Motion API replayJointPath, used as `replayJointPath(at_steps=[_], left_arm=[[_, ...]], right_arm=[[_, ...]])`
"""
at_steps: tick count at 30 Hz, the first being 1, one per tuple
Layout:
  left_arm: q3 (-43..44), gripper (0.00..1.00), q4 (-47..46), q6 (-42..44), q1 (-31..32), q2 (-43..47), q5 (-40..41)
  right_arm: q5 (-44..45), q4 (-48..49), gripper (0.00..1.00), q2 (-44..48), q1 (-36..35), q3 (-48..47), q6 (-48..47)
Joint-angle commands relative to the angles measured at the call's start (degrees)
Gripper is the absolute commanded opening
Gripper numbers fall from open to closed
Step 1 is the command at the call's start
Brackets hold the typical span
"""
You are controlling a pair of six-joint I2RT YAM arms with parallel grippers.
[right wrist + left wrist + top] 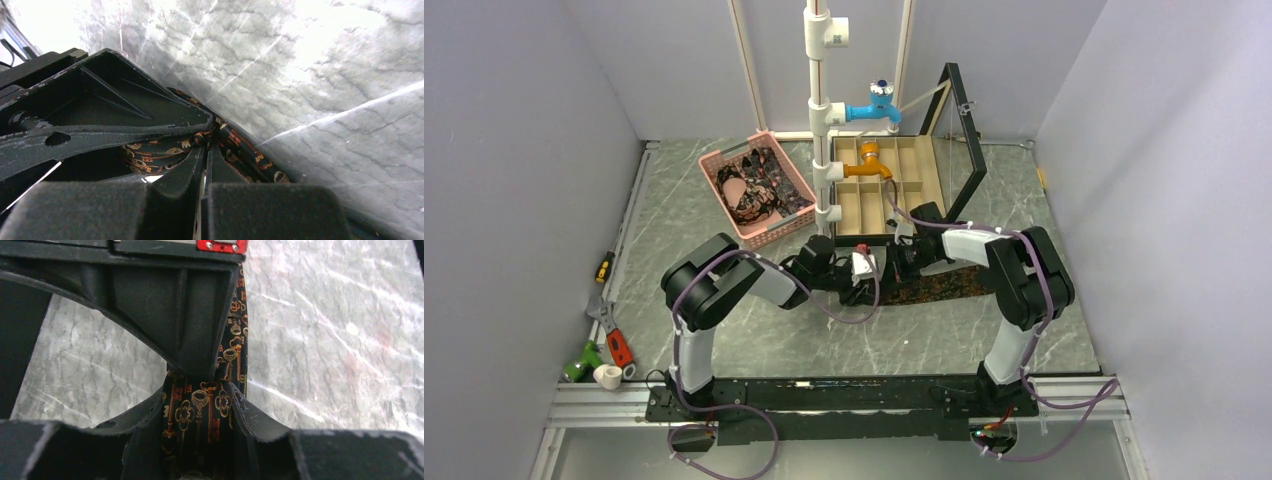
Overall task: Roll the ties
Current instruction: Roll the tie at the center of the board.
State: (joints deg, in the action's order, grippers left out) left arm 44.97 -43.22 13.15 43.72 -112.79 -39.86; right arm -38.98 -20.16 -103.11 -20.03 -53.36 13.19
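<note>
Mid-worktop [874, 345], the right gripper [206, 150] has its jaws pinched shut on the key-patterned tie [234, 330]; the left gripper [199, 390] has its jaws narrowed around the coil.

left arm [714, 285] and right arm [1024, 275] show black joints, white links and purple cables [852, 320]. left gripper [197, 392] has scuffed black fingers [250, 412]; a red plate [221, 245] apparently carries two screws.

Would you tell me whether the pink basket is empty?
No, the pink basket holds a heap of patterned ties.
</note>
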Motion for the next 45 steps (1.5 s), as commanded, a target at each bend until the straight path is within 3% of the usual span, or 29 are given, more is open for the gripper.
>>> replayJointPath(at_steps=[1,5,8,10,17,21,23,27,28,37,45], left_arm=[[-2.57,0.23,17.02,8.56,0.5,4.02,3.93],[-0.83,0.21,24.74,11.34,0.56,4.06,5.8],[1.39,0.2,28.4,12.3,0.69,3.1,7.07],[2.36,0.21,29.77,12.85,0.75,2.73,7.65],[3.79,0.25,32.41,14.32,1.13,2.59,7.65],[4.2,0.26,33.11,14.8,1.65,2.38,7.93],[4.28,0.27,33.28,15.04,1.71,2.43,7.97],[4.34,0.29,33.95,15.73,1.73,2.48,7.78],[4.34,0.3,33.94,15.89,1.66,2.38,7.52],[4.82,0.65,28.18,15.93,-0.03,2.47,-0.26],[0.64,0.73,12.34,10.44,-0.66,5.49,-4.18]], right_arm=[[4.54,-2.96,0.04,3.82,-0.2,0.57,-3.58],[0.76,-6.2,0.14,8.87,0.25,0.07,-4.5],[-3.57,-5.73,0.37,11.82,0.26,1.28,-3.51],[-5.95,-3.71,0.45,12.51,0.03,2.11,-1.05],[-7.98,2.52,0.5,7.43,-0.75,1.96,5.35],[-7.63,5.87,0.46,4.07,-0.79,1.17,7.62],[-6.78,6.69,0.39,2.88,-0.77,1.18,7.85],[-5.43,6.22,0.03,1.33,0.03,2.38,6.42],[-4.88,5.06,0.0,0.99,0.45,2.65,5.65],[-0.6,-3.63,0.0,-5.95,6.06,2.03,-1.49],[6.14,-7.15,0.0,-5.61,6.29,1.23,-3.82]])
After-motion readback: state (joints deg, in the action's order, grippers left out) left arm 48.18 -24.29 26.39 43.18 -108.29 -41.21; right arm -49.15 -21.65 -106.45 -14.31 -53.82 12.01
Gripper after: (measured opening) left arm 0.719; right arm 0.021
